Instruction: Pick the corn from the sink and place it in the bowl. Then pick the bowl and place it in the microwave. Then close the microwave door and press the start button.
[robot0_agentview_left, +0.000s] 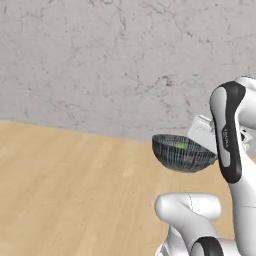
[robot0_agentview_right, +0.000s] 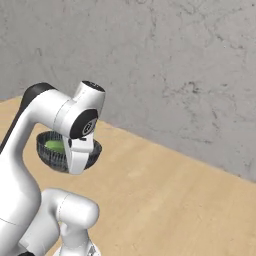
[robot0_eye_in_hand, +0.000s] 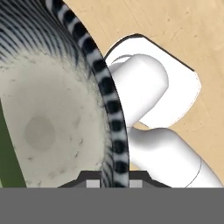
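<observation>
Above the wooden floor (robot0_agentview_left: 65, 175), the bowl (robot0_agentview_left: 181, 153) hangs in mid-air, carried at the end of the white arm (robot0_agentview_left: 229, 135) in front of a grey mottled wall (robot0_agentview_left: 110, 60). Both base views show it clear of the floor, with nothing beneath it but the robot's own body.

Gripper (robot0_eye_in_hand: 114, 178): narrowly parted and clamped on the bowl's rim. The hand view shows the ribbed black-and-white rim (robot0_eye_in_hand: 109, 109) running down between the two dark finger tips, one tip inside the wall and one outside. The grip sits on the side of the bowl nearest the arm; in the left base view the hand meets the bowl at its right edge.

Bowl attitude: close to level, rim uppermost, in both base views.

Corn (robot0_agentview_left: 181, 145): lying inside the bowl, seen as a small green-yellow patch near the bottom. In the right base view it shows green (robot0_agentview_right: 54, 145) at the left of the bowl, partly screened by the arm's wrist. In the hand view a green strip (robot0_eye_in_hand: 8, 153) lies at the left edge against the pale speckled inside of the bowl.
</observation>
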